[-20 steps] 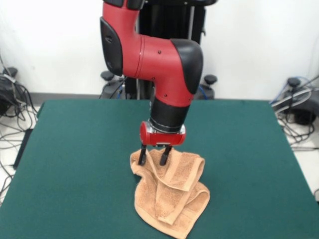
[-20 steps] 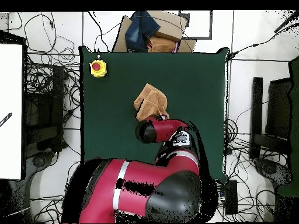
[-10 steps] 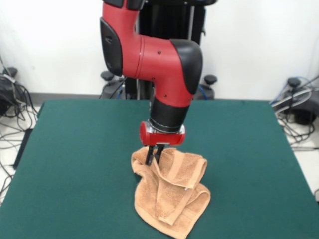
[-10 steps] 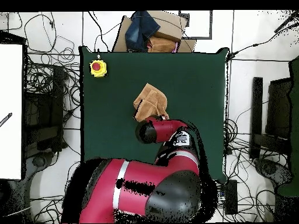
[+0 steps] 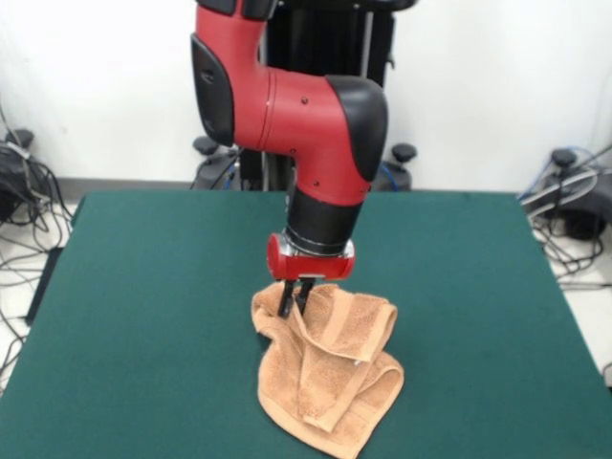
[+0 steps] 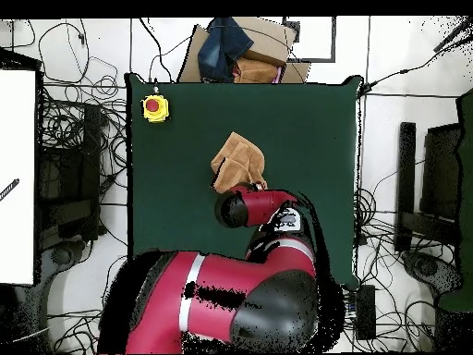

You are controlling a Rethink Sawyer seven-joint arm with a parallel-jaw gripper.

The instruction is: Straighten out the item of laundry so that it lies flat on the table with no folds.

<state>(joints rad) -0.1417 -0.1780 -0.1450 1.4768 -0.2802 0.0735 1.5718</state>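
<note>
Gripper (image 5: 295, 304) is sitting pinched together on the top fold of the hand towel (image 5: 325, 373), at the towel's far-left corner in the front view. Fingers are nearly touching with terry between them, so I'm reading it as clamped on cloth, not empty.

Towel is lying crumpled on the green table (image 5: 143, 316), roughly mid-table and toward the front edge in the front view. It's bunching into several overlapping folds, one woven band showing across the upper flap, lower corner nearly reaching the picture's bottom edge. In the overhead view the towel (image 6: 237, 159) is showing as a small folded wedge just past the arm's wrist, well apart from the yellow box with the red button (image 6: 155, 108) in the table corner.

Handling guess: light, soft, limp, no stiffness, so it's going to drape and drag rather than slide as one piece. Terry on the cloth-like top is probably giving decent friction, which helps a pull unfold it. Not fragile, not slippery.

Best hold looks like a corner or hemmed edge, single layer only. Risk: the current pinch may be catching two layers, which would be lifting the fold along with it instead of opening it.
</note>
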